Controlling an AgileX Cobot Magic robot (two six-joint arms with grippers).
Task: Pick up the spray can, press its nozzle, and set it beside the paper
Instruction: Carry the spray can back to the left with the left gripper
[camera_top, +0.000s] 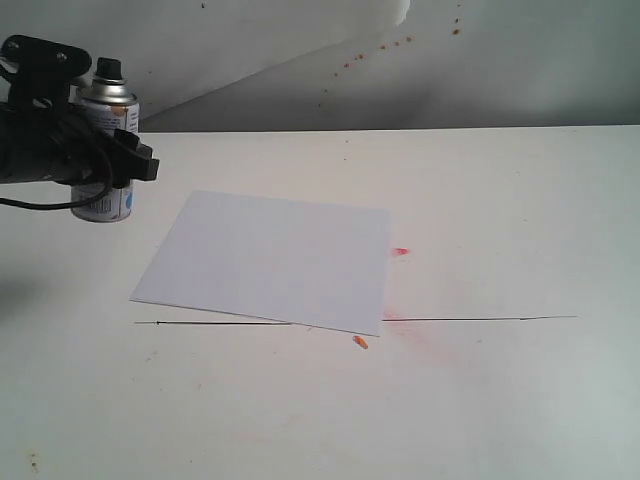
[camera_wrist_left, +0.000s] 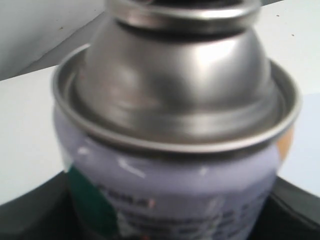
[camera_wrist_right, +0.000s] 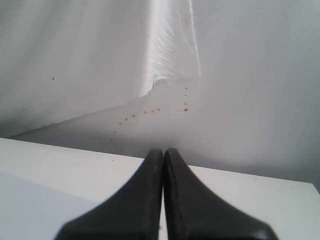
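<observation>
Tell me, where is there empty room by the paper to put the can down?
Bare table lies right of the paper, past the red smear, behind it toward the backdrop, and in front of the black line. Crowded: the far left, where the left gripper clasps the spray can.

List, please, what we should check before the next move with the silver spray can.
1. Left gripper closed on the silver metal spray can: ok.
2. Can upright: ok.
3. Small black plastic nozzle uncovered: ok.
4. Nozzle's spray direction: cannot tell.
5. Right gripper at the nozzle: not ok; shut, no can in its view.
6. Bare white table beside the flat white paper sheet: ok.
</observation>
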